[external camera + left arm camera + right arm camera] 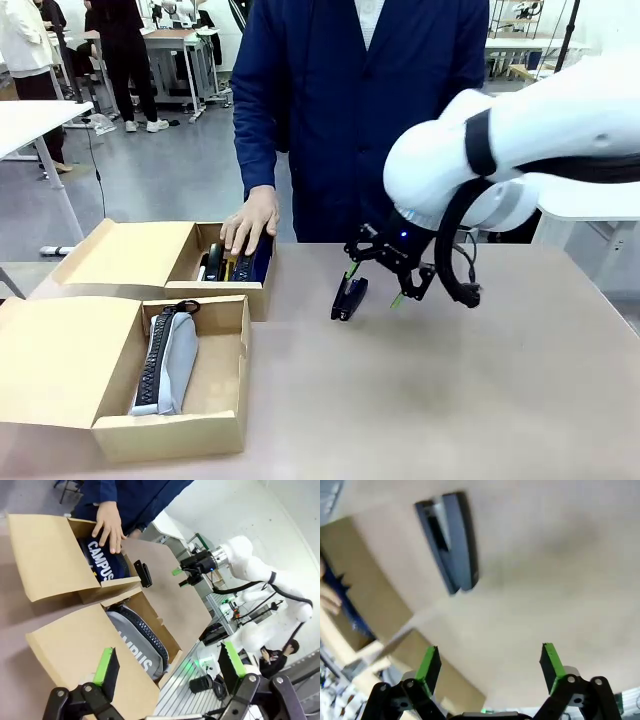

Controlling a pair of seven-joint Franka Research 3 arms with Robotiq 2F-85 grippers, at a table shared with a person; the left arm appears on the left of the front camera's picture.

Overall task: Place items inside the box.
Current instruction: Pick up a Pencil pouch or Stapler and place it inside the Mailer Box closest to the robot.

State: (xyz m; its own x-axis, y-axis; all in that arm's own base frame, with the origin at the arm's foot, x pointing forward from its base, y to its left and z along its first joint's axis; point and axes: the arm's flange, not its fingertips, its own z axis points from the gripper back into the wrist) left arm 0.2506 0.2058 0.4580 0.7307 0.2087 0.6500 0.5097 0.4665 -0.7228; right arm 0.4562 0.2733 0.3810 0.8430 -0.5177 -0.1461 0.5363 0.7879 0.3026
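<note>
Two cardboard boxes on the left side of the table (480,380), both with lids folded back: far box (215,292) just behind near box (170,435). Wide bare tabletop to the right and toward the near edge. Tighter only on the left, by the box walls. Person's hand (250,222) resting on the far box's rear rim, fingers over a navy pouch (102,565) lettered "CAMPUS". Grey pouch (172,360) lying lengthwise in the near box, black zip band to the left.

Black stapler (348,298) on the bare table, just right of the far box's front corner, outside both boxes. Right gripper (375,285) hanging just above and slightly right of it, jaws spread wide and empty. Seen from the right wrist: stapler ahead of the fingertips, nearer the left-hand finger, off the centre line and apart from both pads. Long axis crosswise to the line between the pads. Left gripper (168,666) on the near box's flap side, looking across both boxes, jaws likewise parted and empty.

Stapler dark, long and narrow, closed, resting on the tabletop at a slant to the table's edges. Somewhat blurred in the right wrist view, sharper from the front.
</note>
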